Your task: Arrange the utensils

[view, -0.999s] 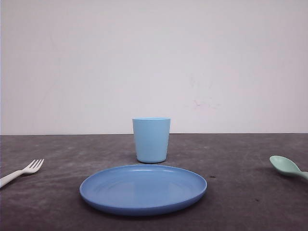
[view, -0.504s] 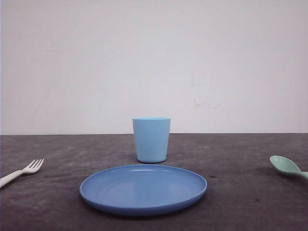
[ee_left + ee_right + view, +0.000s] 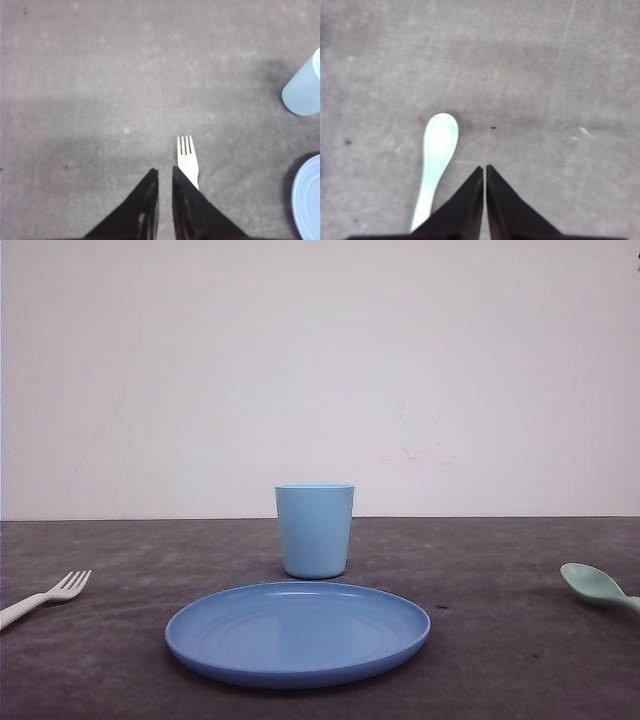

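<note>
My left pincer (image 3: 163,172) nearly together above fork (image 3: 188,159) | right pincer (image 3: 485,169) together beside spoon (image 3: 436,162) | both lie flat on table (image 3: 500,660), likely light, stiff, slippery; grip mid-handle.

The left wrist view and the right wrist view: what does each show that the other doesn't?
Left wrist view: the small white plastic fork, the light blue cup, the round blue plate's rim and the left gripper, nearly closed.

Right wrist view: the mint-green plastic spoon and the right gripper, closed.

Both: the dark grey tabletop, each gripper empty.
</note>
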You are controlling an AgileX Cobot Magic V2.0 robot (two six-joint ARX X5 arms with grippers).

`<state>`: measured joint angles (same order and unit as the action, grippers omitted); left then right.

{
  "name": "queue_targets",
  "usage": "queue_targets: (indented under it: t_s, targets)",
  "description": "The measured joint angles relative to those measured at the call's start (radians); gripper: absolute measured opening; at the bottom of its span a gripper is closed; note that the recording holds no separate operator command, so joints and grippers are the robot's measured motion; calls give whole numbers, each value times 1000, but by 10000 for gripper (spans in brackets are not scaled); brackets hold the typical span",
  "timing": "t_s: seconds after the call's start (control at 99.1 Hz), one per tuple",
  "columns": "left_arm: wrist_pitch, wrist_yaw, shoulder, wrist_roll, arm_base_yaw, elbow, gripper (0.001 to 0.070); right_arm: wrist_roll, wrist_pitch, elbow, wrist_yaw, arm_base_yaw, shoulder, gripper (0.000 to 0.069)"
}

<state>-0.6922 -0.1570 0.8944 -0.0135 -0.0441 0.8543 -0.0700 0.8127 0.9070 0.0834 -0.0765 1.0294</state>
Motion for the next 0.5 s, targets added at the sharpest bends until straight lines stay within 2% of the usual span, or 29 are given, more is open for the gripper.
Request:
queue_targets:
  t_s: [0.071,0.121,0.171,0.252,0.313,0.373,0.434,0.504]
  targets:
    - [0,0,0,0,0,0,25,5,0,0,-6,0,0,15]
    - [0,0,0,1,0,0,25,11,0,0,-6,0,0,60]
    - [0,0,0,2,0,0,27,13,0,0,-6,0,0,153]
    - [1,0,0,2,0,0,59,14,0,0,-6,0,0,340]
    - [1,0,0,2,0,0,142,14,0,0,-6,0,0,460]
    - [2,0,0,2,0,0,272,14,0,0,-6,0,0,552]
    - [8,0,0,3,0,0,395,14,-1,0,-6,0,0,624]
    - [11,0,0,3,0,0,471,12,0,0,-7,0,0,680]
